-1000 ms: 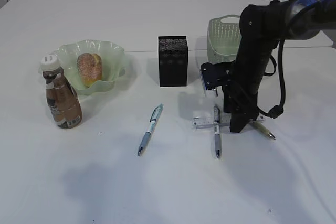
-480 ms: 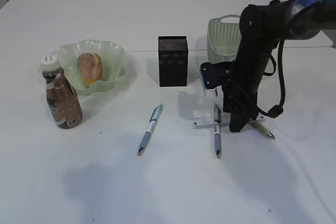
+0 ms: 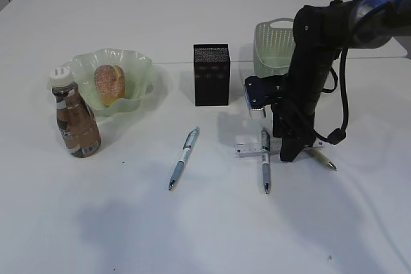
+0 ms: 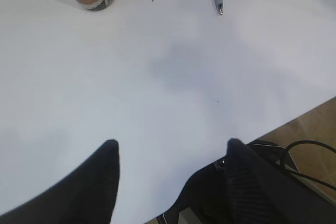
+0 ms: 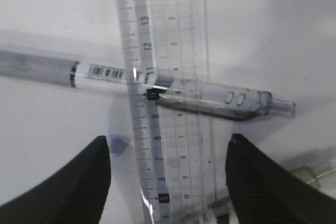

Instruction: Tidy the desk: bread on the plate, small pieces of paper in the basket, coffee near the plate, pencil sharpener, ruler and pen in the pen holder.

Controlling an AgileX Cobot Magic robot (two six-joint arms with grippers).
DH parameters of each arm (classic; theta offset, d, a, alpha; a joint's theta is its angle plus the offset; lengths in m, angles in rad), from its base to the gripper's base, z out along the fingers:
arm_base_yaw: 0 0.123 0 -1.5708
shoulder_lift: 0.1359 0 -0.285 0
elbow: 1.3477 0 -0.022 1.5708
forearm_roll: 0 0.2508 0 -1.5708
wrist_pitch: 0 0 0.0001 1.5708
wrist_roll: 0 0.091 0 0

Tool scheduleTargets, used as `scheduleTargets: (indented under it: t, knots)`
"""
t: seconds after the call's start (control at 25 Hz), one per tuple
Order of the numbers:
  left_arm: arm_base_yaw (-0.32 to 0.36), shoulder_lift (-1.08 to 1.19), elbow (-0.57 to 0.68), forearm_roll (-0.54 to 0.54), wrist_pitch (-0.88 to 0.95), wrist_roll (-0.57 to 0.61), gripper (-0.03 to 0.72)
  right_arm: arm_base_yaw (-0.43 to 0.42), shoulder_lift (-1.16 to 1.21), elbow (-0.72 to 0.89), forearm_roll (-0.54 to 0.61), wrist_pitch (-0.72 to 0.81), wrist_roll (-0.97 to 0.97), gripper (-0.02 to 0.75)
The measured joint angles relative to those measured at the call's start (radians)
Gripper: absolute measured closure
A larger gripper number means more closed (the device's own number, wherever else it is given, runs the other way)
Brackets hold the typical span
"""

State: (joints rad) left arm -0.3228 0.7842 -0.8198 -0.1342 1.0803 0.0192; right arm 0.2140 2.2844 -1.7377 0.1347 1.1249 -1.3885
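right gripper [image 5: 167, 182] low over clear ruler [image 5: 168, 77], jaws wide, nothing held; ruler lay across a pen [image 5: 157, 90], on desk [image 3: 212, 222] in front of pen holder [image 3: 211, 74]. left gripper [image 4: 170, 153] open, empty. best: straddle ruler's edges, avoid pen, close gently, lift level.

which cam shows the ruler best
The right wrist view: the ruler fills the frame, markings readable, lying over a pen. The exterior view shows it small and partly hidden behind the right arm. The left wrist view misses it.
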Motion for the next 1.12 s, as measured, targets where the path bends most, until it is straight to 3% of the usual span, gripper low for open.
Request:
scheduleTargets:
  t: [1.12]
  knots:
    - [0.000,0.000,0.000,-0.010,-0.034,0.000,0.240,0.000,0.000,0.000,0.034,0.010,0.000,0.204]
